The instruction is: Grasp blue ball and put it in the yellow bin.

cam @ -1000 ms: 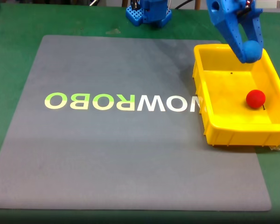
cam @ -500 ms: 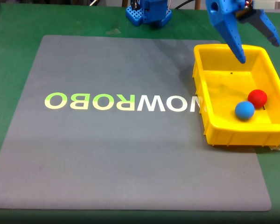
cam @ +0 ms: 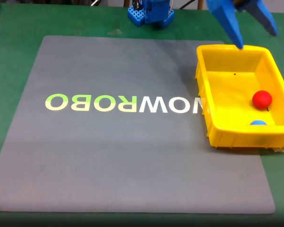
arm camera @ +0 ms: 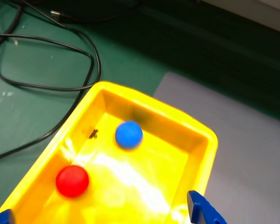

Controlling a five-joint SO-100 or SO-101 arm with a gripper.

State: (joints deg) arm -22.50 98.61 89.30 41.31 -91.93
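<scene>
The blue ball point(cam: 258, 123) has rolled to the near wall of the yellow bin point(cam: 203, 90), apart from the red ball point(cam: 262, 99). The pincer point(cam: 255, 40) has lifted, spread and empty, above the far rim. The task looks done; only withdrawing remains.

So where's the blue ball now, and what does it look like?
The blue ball is a small, smooth, matte, bright-blue sphere, lying free on the floor of the yellow bin. In the fixed view only its top peeks over the bin's near wall. It sits near one end wall; whether it touches the wall is unclear. The red ball, similar in size, lies apart from it. The gripper hangs above, jaws spread, holding nothing.
</scene>
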